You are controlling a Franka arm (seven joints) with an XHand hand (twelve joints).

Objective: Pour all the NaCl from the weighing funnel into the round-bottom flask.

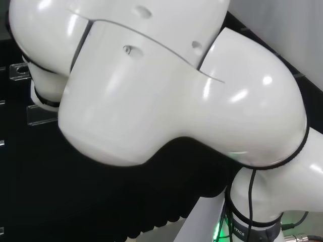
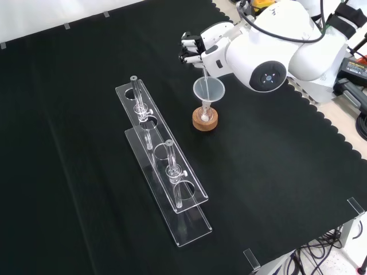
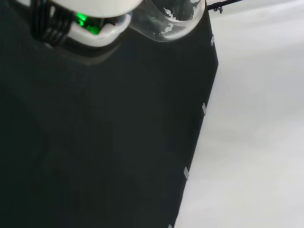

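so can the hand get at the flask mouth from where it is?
Probably yes. In the front view the hand sits just above the funnel standing in the flask, with nothing between them; the rack stands apart, to the left.

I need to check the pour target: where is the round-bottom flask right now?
In the front view, the round-bottom flask sits on a cork ring right of the clear rack, below the robot hand.

The cloth (image 2: pixel 69 143) is looking black, soft and matt. The arm (image 1: pixel 166 96) is shining white and smooth. The rack (image 2: pixel 166 172) and funnel (image 2: pixel 209 90) are looking clear and glossy. The ring stand (image 2: pixel 205 121) is looking like brown cork
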